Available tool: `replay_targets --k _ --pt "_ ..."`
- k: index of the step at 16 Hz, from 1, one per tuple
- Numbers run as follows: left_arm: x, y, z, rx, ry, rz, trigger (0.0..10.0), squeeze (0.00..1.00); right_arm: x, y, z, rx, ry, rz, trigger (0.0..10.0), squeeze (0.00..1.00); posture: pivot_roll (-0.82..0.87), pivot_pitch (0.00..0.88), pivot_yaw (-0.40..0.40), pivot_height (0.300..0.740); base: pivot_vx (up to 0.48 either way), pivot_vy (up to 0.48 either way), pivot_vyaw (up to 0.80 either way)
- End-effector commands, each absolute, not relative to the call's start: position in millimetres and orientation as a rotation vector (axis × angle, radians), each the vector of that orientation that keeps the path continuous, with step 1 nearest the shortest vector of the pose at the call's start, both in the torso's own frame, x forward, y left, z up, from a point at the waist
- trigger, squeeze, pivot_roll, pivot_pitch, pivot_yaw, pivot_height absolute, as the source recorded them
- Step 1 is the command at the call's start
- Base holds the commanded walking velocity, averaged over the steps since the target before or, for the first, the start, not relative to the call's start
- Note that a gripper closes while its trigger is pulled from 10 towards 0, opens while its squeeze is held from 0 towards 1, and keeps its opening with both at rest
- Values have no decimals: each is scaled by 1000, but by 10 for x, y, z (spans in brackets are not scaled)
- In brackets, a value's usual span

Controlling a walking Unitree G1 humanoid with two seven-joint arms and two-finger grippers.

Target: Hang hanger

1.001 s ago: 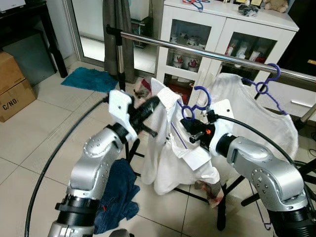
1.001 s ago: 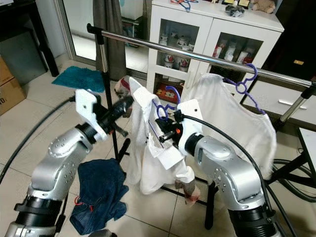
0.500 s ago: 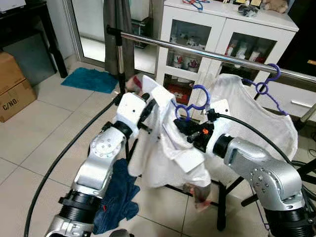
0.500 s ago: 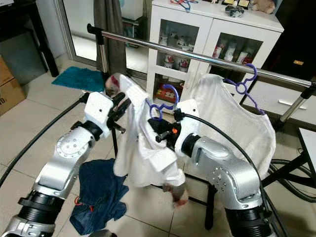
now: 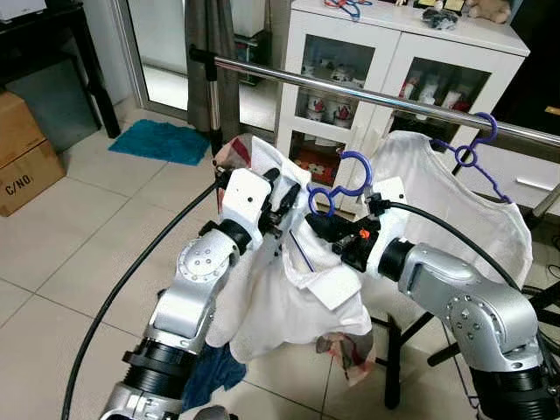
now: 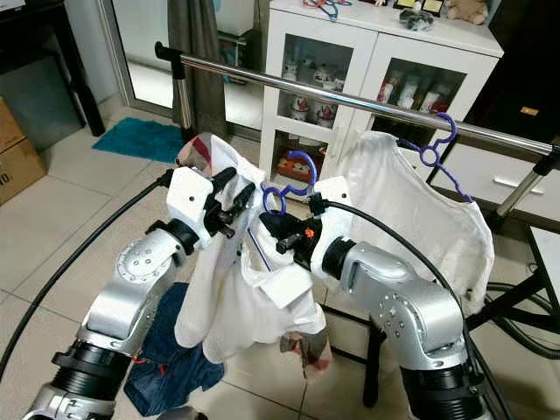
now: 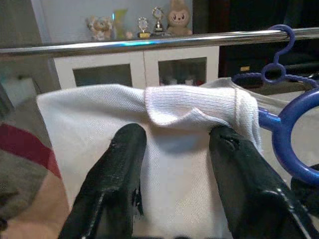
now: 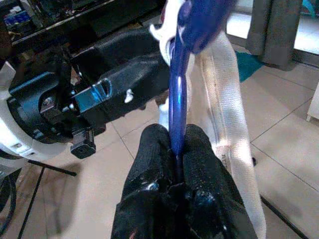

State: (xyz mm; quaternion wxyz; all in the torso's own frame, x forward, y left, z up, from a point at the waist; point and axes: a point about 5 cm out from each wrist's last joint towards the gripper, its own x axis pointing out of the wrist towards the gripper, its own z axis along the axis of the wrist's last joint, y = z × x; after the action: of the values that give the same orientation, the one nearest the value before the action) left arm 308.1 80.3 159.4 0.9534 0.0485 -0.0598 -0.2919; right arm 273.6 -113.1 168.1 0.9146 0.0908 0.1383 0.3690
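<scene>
Between the right gripper's (image 8: 174, 149) two black fingers the blue hanger (image 5: 339, 181) is pinched by its neck, jaws closed tight on the plastic, with the hook standing just above the fingertips and well below the steel rail (image 5: 367, 94). Draped over that hanger, beside and below the same gripper, hangs a white shirt (image 5: 293, 302), its collar bunched and its body sagging towards the floor. Across from it, the left gripper (image 7: 172, 134) presses into the shirt's shoulder; its fingers stand apart, with a fold of ribbed white cloth lying across the gap, so it looks to be steadying the fabric, not clamping it. My judgement is that the risk lies here: the shirt sits unevenly on the hanger, and if the left gripper drags on the cloth while the right one lifts, the garment may slide off one arm of the hanger, or the narrow neck may twist in the pinch and leave the hook turned wrong for the rail. The hook must also come down clear of the second blue hanger (image 5: 472, 149), which already carries a white shirt further along. The right wrist view shows the closed pinch itself, which the head views leave partly hidden by cloth; the left wrist view shows the open jaws against the collar fold, while the head views give the rail and the hanger's place under it.
</scene>
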Motion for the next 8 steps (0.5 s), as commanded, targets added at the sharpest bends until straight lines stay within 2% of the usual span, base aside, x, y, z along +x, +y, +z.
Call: replay_targets --k 1,4,8 --pt "3053 754 1595 43 -96 -616 10000 1000 2749 -1120 1814 173 236 791 10000 0 58 0 -67 740 0 0 0" --pt "2953 782 1590 -112 -17 -632 10000 1000 2738 -1127 1803 148 243 793 10000 0 56 0 -65 740 0 0 0" --pt "2759 709 1610 -61 -6 -880 10000 1000 2748 -1131 1820 146 239 798 10000 0 57 0 -70 740 0 0 0"
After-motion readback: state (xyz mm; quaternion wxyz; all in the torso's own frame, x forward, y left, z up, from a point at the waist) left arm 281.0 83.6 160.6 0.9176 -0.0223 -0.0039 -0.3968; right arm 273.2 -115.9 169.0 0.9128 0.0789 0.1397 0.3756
